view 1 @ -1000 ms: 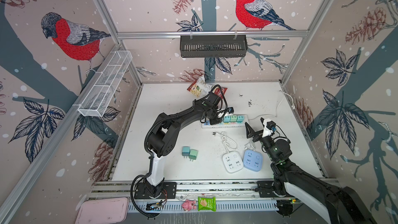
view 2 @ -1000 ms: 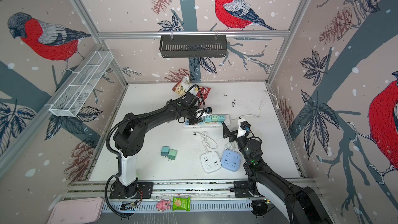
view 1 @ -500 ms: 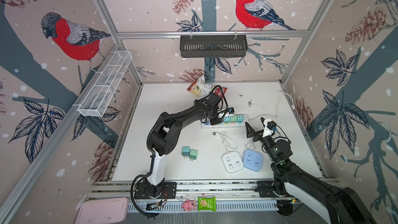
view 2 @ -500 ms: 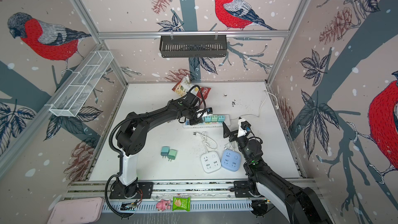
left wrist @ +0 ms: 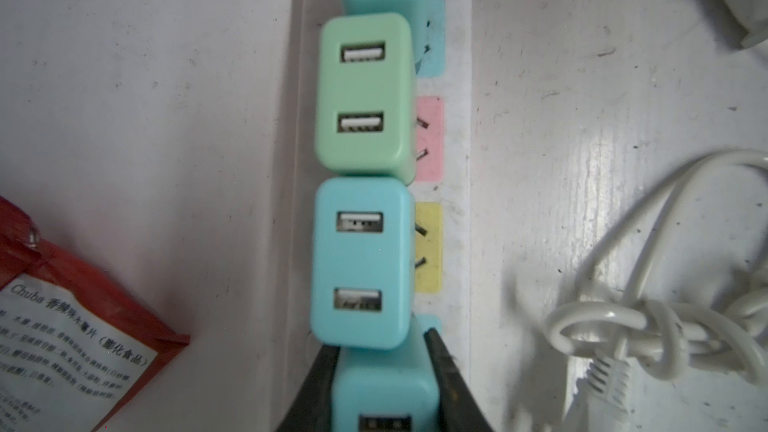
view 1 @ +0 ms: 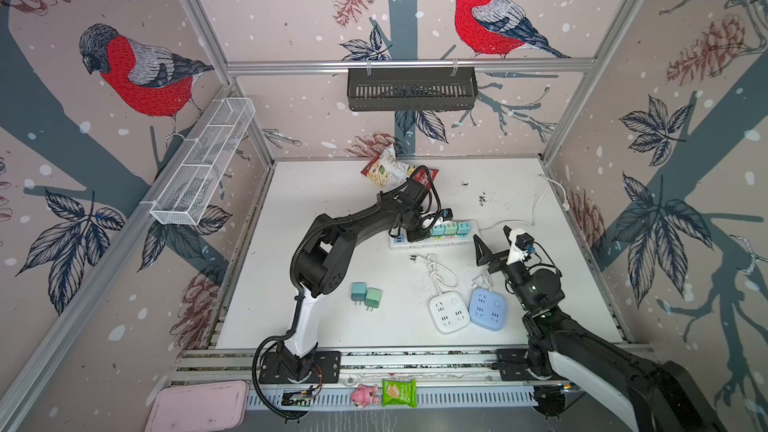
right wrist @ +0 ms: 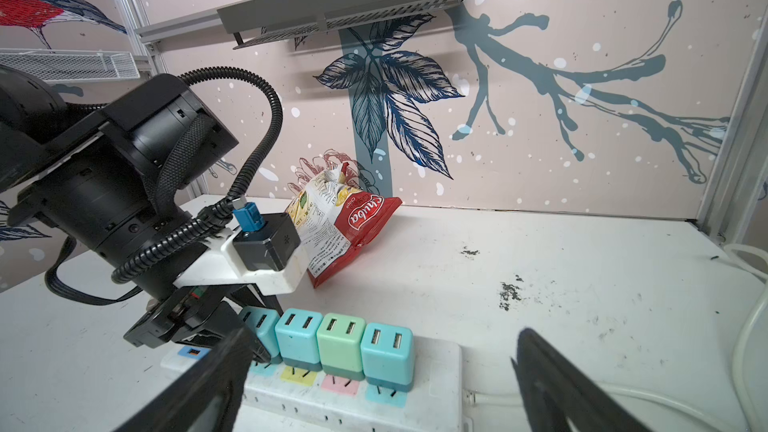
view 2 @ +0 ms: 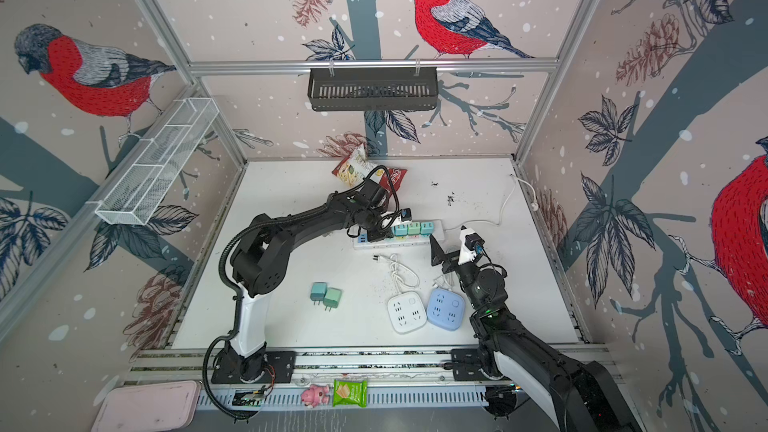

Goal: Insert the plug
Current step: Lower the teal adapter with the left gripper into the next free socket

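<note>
The left gripper [left wrist: 380, 357] is pinching a pale blue plug [left wrist: 384, 392], a small charger block, with its black fingers [left wrist: 451, 388] pressing against the block's two opposite sides. In both top views the plug is sitting over the power strip [view 1: 440, 241], which is lying at about one o'clock from the middle of the table [view 1: 332, 201]. It is occupying the nine o'clock end of a row, just beside three seated chargers [right wrist: 340, 340]. Its base is hiding behind the fingers and the neighbouring block, so the prongs are possibly already partway in, but that is not clear. The right gripper [view 1: 493, 245] is hovering with its jaws spread wide and holding nothing, at about four o'clock from the strip's cord end. Two spare chargers [view 1: 365, 295] are lying loose at seven o'clock from the strip. The plug is looking light and rigid, with a smooth shell and rounded corners that are likely making it slippery under a hard pinch. Its thin metal prongs are probably bending if it is being driven in askew. Gripping the flat sides low on the body, clear of the port face, and pushing straight down into the slots is seeming the safest hold, since the unheld strip is likely sliding under any sideways push.
</note>
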Action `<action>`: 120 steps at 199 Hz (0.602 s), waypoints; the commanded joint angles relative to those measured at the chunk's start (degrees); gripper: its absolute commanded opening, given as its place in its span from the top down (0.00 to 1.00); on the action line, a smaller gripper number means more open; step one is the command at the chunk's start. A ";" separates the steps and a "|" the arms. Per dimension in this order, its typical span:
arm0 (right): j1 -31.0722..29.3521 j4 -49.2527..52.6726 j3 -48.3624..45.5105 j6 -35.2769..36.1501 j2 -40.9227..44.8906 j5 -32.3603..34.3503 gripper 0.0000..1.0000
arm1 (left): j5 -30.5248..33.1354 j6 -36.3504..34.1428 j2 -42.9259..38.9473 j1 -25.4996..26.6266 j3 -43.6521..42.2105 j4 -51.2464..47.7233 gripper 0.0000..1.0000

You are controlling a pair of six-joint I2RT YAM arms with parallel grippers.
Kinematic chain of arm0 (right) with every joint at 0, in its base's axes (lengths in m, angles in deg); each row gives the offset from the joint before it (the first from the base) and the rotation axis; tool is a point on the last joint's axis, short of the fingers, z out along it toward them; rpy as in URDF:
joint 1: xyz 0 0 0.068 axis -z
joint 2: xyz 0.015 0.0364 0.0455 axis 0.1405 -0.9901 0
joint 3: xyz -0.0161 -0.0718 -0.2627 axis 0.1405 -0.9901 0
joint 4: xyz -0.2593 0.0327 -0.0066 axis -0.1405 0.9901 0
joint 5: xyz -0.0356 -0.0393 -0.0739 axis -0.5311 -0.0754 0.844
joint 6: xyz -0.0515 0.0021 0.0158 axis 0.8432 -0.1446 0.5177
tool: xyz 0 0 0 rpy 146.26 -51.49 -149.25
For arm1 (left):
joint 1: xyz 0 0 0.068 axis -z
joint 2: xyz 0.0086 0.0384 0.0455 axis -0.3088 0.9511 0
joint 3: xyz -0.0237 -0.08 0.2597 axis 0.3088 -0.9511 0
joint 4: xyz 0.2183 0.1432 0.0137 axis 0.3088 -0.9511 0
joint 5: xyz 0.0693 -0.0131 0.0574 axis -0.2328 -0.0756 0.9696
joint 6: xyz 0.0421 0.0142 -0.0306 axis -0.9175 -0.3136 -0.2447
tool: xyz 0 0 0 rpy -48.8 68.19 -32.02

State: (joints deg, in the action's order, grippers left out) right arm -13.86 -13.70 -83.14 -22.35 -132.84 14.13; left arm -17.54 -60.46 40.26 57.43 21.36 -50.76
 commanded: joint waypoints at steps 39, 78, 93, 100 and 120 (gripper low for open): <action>0.00 -1.97 -1.01 -0.76 0.10 -0.02 0.00 | -2.26 -1.09 2.18 -0.35 0.70 -2.59 1.00; 0.13 -1.98 -1.02 -0.76 0.30 0.05 0.00 | -3.39 -1.09 3.28 -0.69 2.40 -5.09 1.00; 0.06 -1.99 -0.98 -0.78 0.26 0.04 0.00 | -3.68 -0.67 3.11 -0.78 2.59 -5.18 1.00; 0.09 -1.94 -1.00 -0.82 0.24 0.02 0.00 | -3.78 -0.40 3.11 -0.86 2.73 -5.19 1.00; 0.11 -1.92 -1.03 -0.82 0.26 0.00 0.00 | -3.51 0.97 3.26 -0.95 3.70 -5.45 0.85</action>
State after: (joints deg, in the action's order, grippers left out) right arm -13.73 -13.72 -83.14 -22.35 -132.71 14.13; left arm -20.08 -60.26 42.38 56.64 24.40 -53.75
